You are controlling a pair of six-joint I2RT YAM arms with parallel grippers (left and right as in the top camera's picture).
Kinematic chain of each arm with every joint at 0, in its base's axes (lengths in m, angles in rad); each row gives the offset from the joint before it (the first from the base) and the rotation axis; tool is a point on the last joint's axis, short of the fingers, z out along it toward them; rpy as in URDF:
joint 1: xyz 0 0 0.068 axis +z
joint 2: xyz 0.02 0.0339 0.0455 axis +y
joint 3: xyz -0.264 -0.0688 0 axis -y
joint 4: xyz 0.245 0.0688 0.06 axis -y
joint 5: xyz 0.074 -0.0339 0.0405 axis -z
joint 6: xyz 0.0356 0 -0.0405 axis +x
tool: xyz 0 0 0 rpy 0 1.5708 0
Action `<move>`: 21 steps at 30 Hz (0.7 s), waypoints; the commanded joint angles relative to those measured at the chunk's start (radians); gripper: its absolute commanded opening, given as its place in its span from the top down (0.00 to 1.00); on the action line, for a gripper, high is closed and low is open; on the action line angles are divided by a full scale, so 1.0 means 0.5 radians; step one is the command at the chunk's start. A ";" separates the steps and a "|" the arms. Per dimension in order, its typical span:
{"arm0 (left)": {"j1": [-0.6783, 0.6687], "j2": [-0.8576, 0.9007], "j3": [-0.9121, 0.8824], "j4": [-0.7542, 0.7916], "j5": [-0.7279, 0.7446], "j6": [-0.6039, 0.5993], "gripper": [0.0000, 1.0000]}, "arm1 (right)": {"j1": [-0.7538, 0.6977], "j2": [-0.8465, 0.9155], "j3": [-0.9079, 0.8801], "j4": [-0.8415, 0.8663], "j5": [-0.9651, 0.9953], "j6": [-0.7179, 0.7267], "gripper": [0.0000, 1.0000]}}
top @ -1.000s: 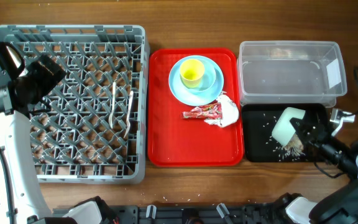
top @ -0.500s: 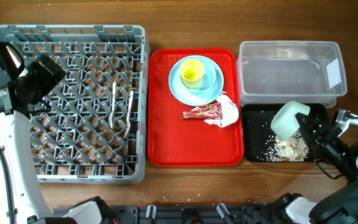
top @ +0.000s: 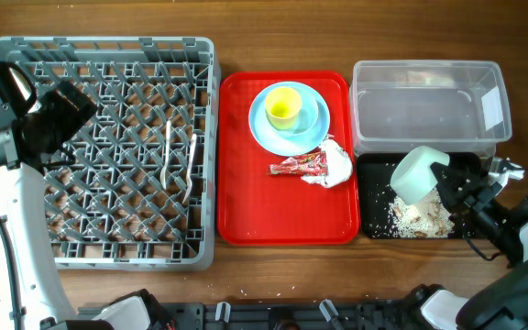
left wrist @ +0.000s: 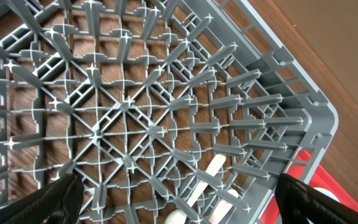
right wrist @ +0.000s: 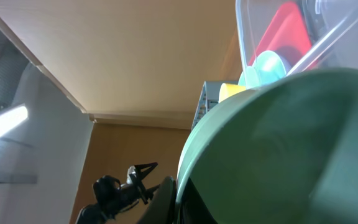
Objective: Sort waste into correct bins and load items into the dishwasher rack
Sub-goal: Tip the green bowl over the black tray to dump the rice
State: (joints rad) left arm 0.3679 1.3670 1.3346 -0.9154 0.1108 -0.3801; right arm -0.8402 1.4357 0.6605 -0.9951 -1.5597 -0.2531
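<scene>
Right arm: jaws [top: 449,183] pinched tight on the rim of the pale green bowl [top: 415,174]. The bowl is held off the surface and tipped on its side over the black tray [top: 371,183], its round underside towards the overhead camera. In the right wrist view the bowl's smooth green wall fills the lower right of the frame, and a dark finger [right wrist: 166,194] lies against its rim.

Food scraps [top: 420,218]: pale, rice-like, heaped in the near half of the black tray just below the bowl. A few loose grains lie scattered beside the heap.

Clear tub [top: 429,66]: behind the black tray, long sides touching. It looks empty through the plastic.

Red tray [top: 287,215]: centre of the tabletop [top: 282,268], between the rack and the two bins. On it:
- light blue plate [top: 312,119] at the far end, with the yellow cup [top: 282,107] standing upright on it
- crumpled white napkin [top: 339,165] at the plate's near edge
- red printed wrapper [top: 298,166] lying flat, touching the napkin's left side

Grey rack [top: 99,43]: left of the red tray. Two white utensils [top: 166,145] [top: 189,165] lie side by side among the pegs in its right half; which is the spoon and which the fork cannot be told.

Left arm: jaws [top: 62,110] spread wide and holding nothing, above the rack's left side. In the left wrist view the two fingertips [left wrist: 58,198] sit at the lower corners, with the peg grid below them.
</scene>
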 commanded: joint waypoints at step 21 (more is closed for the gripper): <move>0.011 0.004 0.021 0.005 0.024 -0.011 0.00 | 0.176 -0.021 -0.002 0.351 0.002 0.328 0.96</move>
State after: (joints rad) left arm 0.3679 1.3670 1.3346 -0.9154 0.1108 -0.3798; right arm -0.7559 1.4361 0.6590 -0.9066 -1.5524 -0.0719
